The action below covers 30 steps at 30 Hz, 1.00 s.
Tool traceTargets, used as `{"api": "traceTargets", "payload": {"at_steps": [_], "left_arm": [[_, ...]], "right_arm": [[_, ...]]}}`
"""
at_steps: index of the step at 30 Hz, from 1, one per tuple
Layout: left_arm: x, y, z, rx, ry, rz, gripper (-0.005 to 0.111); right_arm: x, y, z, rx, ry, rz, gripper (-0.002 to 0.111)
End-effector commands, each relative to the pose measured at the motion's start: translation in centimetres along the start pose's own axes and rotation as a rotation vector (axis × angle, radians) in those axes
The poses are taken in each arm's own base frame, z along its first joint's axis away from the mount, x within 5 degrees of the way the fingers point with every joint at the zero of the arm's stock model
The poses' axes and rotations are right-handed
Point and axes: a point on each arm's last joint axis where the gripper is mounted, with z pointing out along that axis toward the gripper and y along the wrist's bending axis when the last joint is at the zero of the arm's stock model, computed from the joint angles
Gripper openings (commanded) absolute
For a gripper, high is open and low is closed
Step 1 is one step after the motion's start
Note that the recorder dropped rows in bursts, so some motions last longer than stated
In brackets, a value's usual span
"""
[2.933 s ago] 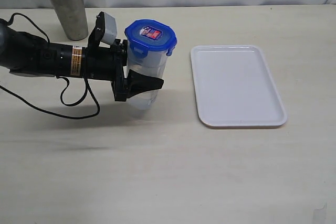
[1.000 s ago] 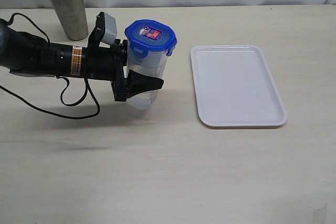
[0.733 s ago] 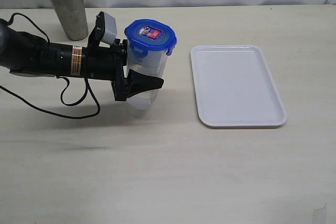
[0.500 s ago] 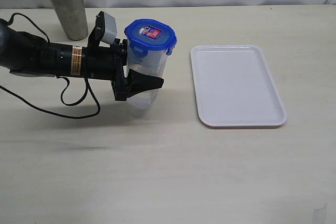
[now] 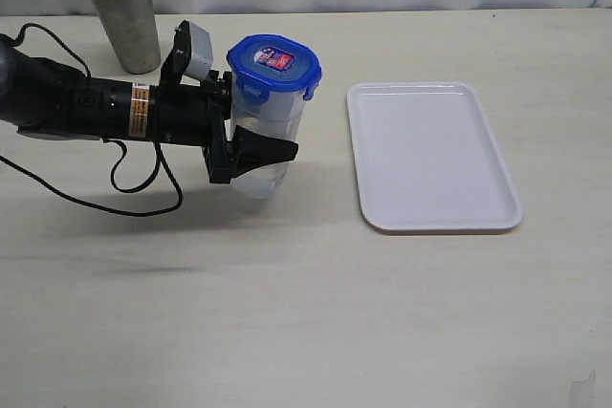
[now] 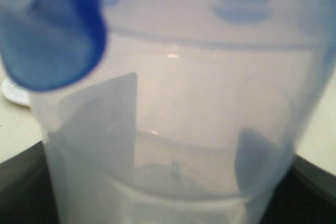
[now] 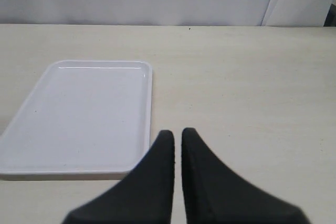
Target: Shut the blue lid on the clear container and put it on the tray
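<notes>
Left gripper is clamped side-on around the body of the container, one finger in front and the other behind it. In the left wrist view the container fills the frame between the jaws. It is held tilted, top leaning to the right, on the left half of the table. Whether its base touches the table I cannot tell.

The lid sits on top, sticker up. One flap appears to flare outward, so the lid may not be fully snapped. That is a guess, as the view is blurred.

The tray lies flat to the right of the container, apart from it, with its long side running away from the viewer. Nothing lies on it. The move to come is, I judge, a sideways carry to the right, with only bare table between container and tray.

The steel cup stands behind the left arm at the table's back-left, away from that path. The arm's cable loops on the table under the forearm and could drag.

Right gripper is closed and empty. It is outside the exterior view. Its own camera shows the tray just beyond its tips, so this arm is nearer the tray, but the left arm has the load.

Risk: the container is tall and narrow and may tip when set down.
</notes>
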Motion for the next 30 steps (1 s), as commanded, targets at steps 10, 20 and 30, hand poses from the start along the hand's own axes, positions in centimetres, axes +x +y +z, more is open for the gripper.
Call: {"api": "traceTargets", "payload": {"at_steps": [10,20,30], "left_arm": [[-1.16,0.06,-0.20,-0.005,-0.060,0.001,0.000],[-1.16,0.06,-0.20,-0.005,-0.060,0.001,0.000],[-1.16,0.06,-0.20,-0.005,-0.060,0.001,0.000]], "right_arm": [[-0.03,0.16,0.01,-0.014,-0.014,0.097,0.005],[-0.07,0.16,0.01,-0.014,-0.018,0.097,0.005],[-0.06,0.02,0.01,0.001,-0.017,0.054,0.005]]}}
